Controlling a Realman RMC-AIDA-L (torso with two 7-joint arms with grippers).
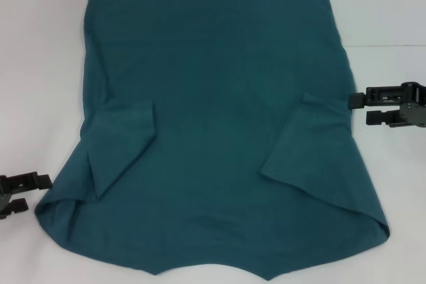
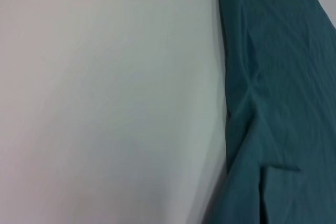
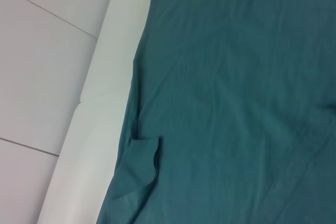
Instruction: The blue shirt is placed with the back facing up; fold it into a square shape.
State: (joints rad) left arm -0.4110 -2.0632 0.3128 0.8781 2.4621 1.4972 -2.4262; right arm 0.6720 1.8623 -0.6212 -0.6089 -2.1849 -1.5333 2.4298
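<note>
The blue shirt (image 1: 213,118) lies flat on the white table (image 1: 40,64), plain side up, with no lettering showing. Both sleeves are folded inward onto the body: the left sleeve (image 1: 123,144) and the right sleeve (image 1: 313,144). My left gripper (image 1: 38,192) is open and empty, just off the shirt's near left edge. My right gripper (image 1: 361,108) is open and empty, beside the shirt's right edge at the level of the sleeve fold. The shirt also shows in the left wrist view (image 2: 283,103) and in the right wrist view (image 3: 236,103).
Bare white table shows on both sides of the shirt. The shirt's near edge runs to the bottom of the head view. In the right wrist view the table's edge (image 3: 100,87) borders a grey tiled floor (image 3: 42,51).
</note>
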